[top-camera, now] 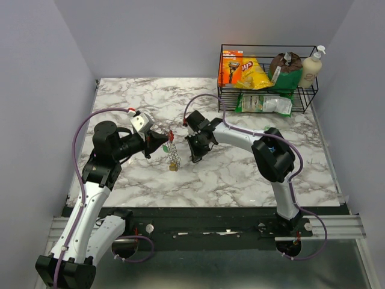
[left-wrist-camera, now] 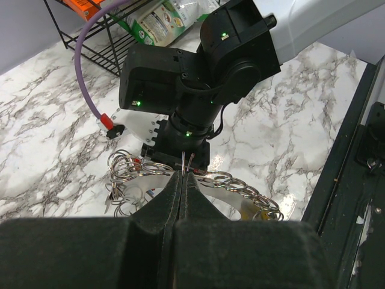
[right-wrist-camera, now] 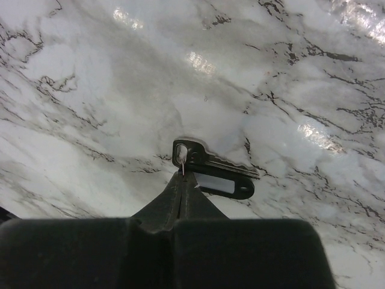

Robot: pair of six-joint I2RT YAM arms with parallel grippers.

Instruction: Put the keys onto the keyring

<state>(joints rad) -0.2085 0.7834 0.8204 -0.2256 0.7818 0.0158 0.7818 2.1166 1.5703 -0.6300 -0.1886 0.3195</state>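
My left gripper is shut on a thin wire loop of the keyring and holds it above the marble table. The keyring hangs as a silvery string of coiled rings with a yellow-gold piece at the bottom. Small red and green bits, probably key heads, show at its top. In the left wrist view the shut gripper pinches the wire and the keyring arcs to both sides. My right gripper, just right of the keyring, is shut on a fine ring through the hole of a dark key with a dark label tag.
A black wire basket at the back right holds snack bags, a brown packet and a lotion bottle. The right arm's wrist body sits directly ahead of the left fingers. Grey walls enclose the table on three sides.
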